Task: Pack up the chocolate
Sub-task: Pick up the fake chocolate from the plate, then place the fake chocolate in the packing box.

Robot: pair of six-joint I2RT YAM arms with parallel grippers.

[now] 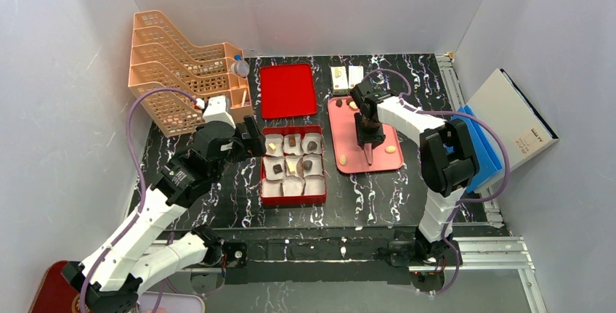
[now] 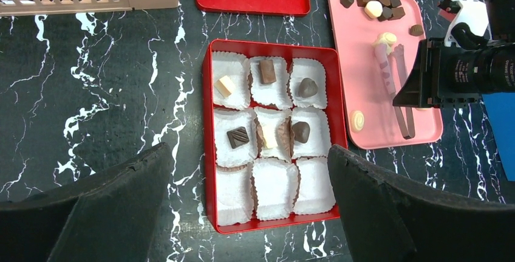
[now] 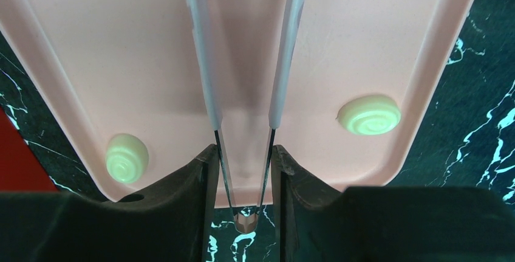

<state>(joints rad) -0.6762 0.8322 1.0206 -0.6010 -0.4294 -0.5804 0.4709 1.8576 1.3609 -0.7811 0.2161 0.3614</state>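
The red box [image 2: 208,122] holds white paper cups; six of them hold chocolate, such as a dark square [image 2: 238,137] and a pale block [image 2: 225,86]. My left gripper [image 2: 249,152] hangs open to the left of the box. More chocolate lies on the pink tray [image 1: 349,139]: a pile [image 2: 379,3] at the far end and pale swirls [image 3: 126,157] [image 3: 368,115]. My right gripper [image 3: 244,171] is shut on pink tongs [image 3: 200,61] over the tray. The tong tips lie by a pale piece [image 2: 384,40]; I cannot tell if they grip it.
A red lid [image 1: 288,89] lies behind the box. A peach rack [image 1: 181,73] stands at the back left. Two small white cartons [image 1: 346,75] sit behind the tray. A blue and white box [image 1: 501,120] leans at the right wall.
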